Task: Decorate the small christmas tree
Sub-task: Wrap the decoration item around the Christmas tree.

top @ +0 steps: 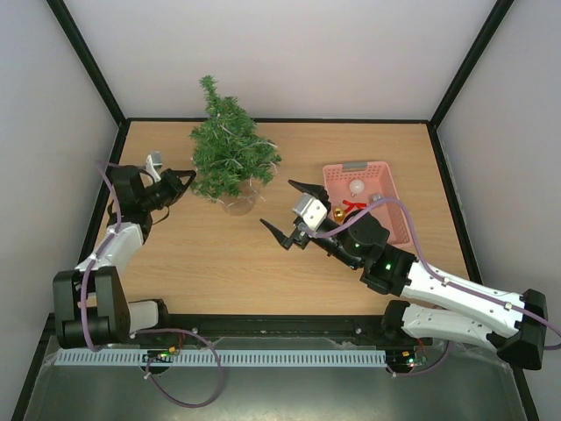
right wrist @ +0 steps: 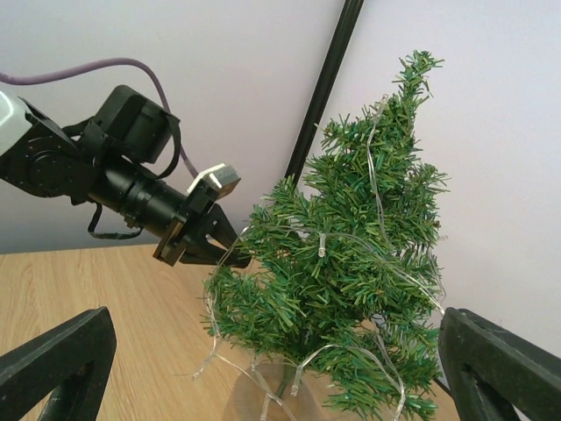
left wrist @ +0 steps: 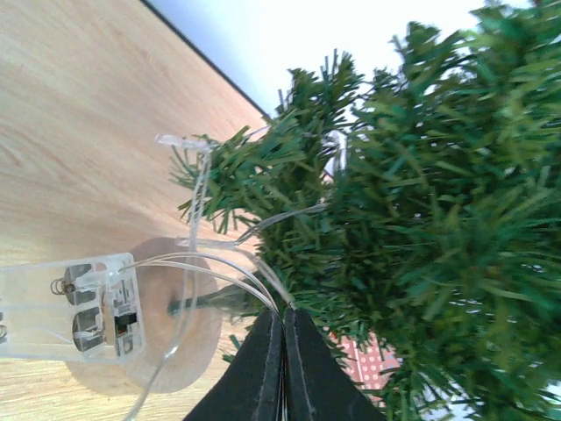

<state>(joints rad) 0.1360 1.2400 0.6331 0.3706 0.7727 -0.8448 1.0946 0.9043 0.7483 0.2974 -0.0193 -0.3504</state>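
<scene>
Tabletop decorating scene: the small christmas tree [top: 230, 156], a dark-green artificial conifer with bushy needle branches, stands upright on the light wooden table [top: 219, 263] in the upper centre-left of the overhead view, close to the back edge. It rests on a round see-through base [left wrist: 202, 342], and a clear-wired string of tiny lights [right wrist: 377, 158] winds through its branches. The string's transparent plastic battery box [left wrist: 74, 307] lies beside the base, at lower left in the left wrist view. The left gripper [top: 193, 178], a black two-finger claw, reaches in from the left of the frame with its tips at the tree's lower branches. Its jaws are pressed flat together, and several strands of the clear wire run right up to their tips; whether a strand is pinched there cannot be told. The right gripper [top: 280, 204], at centre frame just right of the tree, is spread wide with nothing between its fingers, which point toward the tree. Behind it, at centre right, sits a pink perforated plastic basket [top: 377, 165] containing a white ball ornament [top: 357, 187], a red ribbon [top: 353, 205] and a small gold bauble [top: 337, 213].
</scene>
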